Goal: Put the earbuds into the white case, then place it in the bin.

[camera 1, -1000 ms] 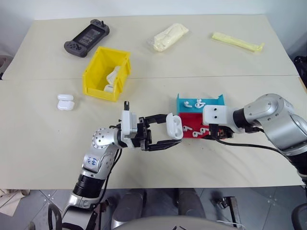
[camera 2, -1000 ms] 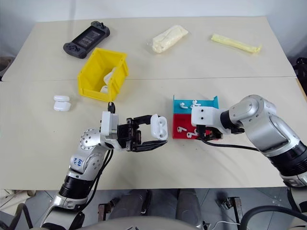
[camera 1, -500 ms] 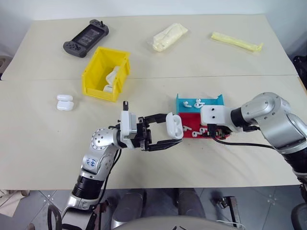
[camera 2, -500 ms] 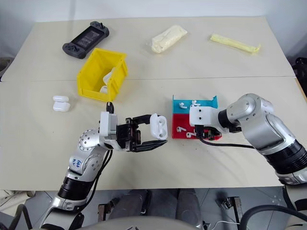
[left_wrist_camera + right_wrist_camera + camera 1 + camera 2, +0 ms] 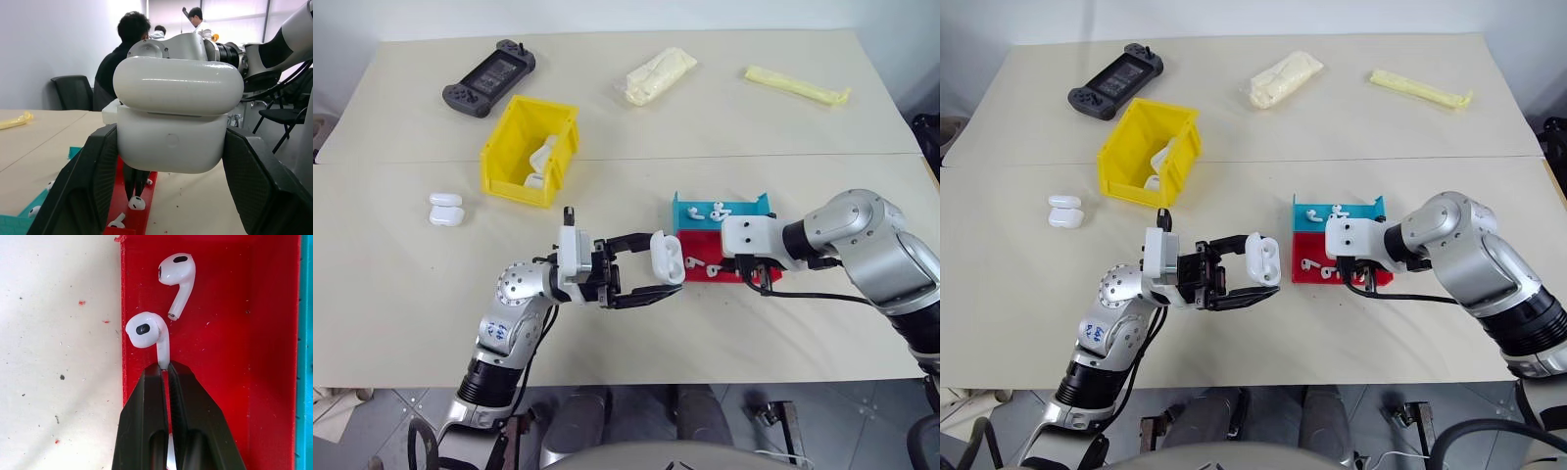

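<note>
The earbud [image 5: 149,335] you are after lies in the red tray [image 5: 234,308], its stem pinched between the tips of the right gripper [image 5: 167,369], whose fingers are pressed together on it. A second earbud [image 5: 176,276] lies just beyond the fingertips, apart from the held one. The white case [image 5: 668,257] sits clamped in the left gripper [image 5: 651,269], held off the table just beside the tray, lid up as far as I can judge (the wrist view shows the lid tilted rather than seated). The step in hand is the pick. Next you need a clean lift clear of the tray wall, then a carry to the case. The yellow bin [image 5: 509,162] stands well beyond the left gripper.
</note>
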